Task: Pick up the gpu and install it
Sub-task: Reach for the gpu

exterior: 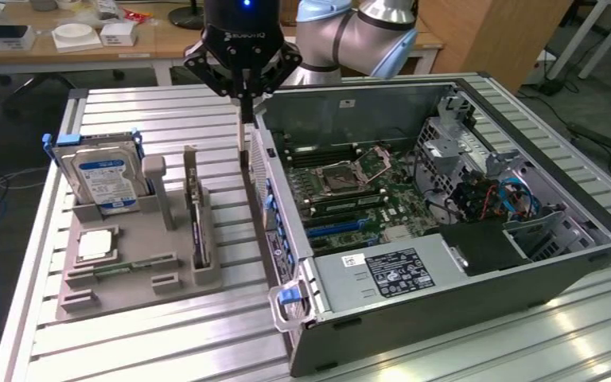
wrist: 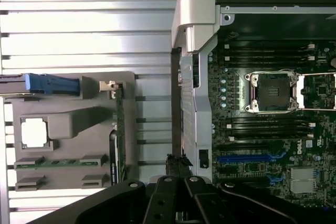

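The gpu (exterior: pixel 196 211) stands on edge in a slot of the grey holder (exterior: pixel 125 290), its silver bracket end pointing up. The wrist view looks at its thin edge (wrist: pixel 118 129) from above. My gripper (exterior: pixel 245 103) hangs over the table strip between the holder and the open computer case (exterior: pixel 391 278), to the exterior view's right of the gpu and apart from it. Its fingers are shut together with nothing between them, and the tips (wrist: pixel 177 165) sit close to the case's side wall. The motherboard (wrist: pixel 262 129) lies bare inside the case, with blue card slots (wrist: pixel 247 157).
The grey holder also carries a silver hard drive (exterior: pixel 99 175) with a blue-white label, a square processor chip (exterior: pixel 95 243) and a narrow green memory stick (exterior: pixel 125 267). The case's silver wall and handle (exterior: pixel 287 306) rise beside the holder. A desk with boxes (exterior: pixel 77 36) stands behind.
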Robot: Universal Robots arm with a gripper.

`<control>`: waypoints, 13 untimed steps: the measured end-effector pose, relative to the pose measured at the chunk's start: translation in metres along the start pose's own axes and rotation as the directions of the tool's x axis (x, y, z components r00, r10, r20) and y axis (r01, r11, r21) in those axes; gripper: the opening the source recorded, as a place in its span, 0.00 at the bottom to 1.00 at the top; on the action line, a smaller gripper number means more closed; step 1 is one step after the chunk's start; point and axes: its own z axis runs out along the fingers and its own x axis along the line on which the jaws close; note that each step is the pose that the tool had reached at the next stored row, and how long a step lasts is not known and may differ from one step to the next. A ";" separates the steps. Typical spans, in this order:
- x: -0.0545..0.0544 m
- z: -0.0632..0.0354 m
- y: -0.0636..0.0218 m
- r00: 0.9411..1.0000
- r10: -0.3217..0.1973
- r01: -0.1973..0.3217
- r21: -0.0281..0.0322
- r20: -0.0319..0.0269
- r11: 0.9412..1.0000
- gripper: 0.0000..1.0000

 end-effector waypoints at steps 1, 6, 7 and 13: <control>0.002 0.0000 -0.0001 1.000 0.000 0.000 0.000 0.000 1.000 0.10; 0.011 -0.0002 -0.0004 1.000 0.000 0.000 0.000 0.000 1.000 0.10; 0.012 -0.0003 -0.0005 1.000 0.000 0.000 0.000 0.000 1.000 0.10; 0.023 -0.0006 -0.0010 1.000 0.000 0.000 0.000 0.000 1.000 0.10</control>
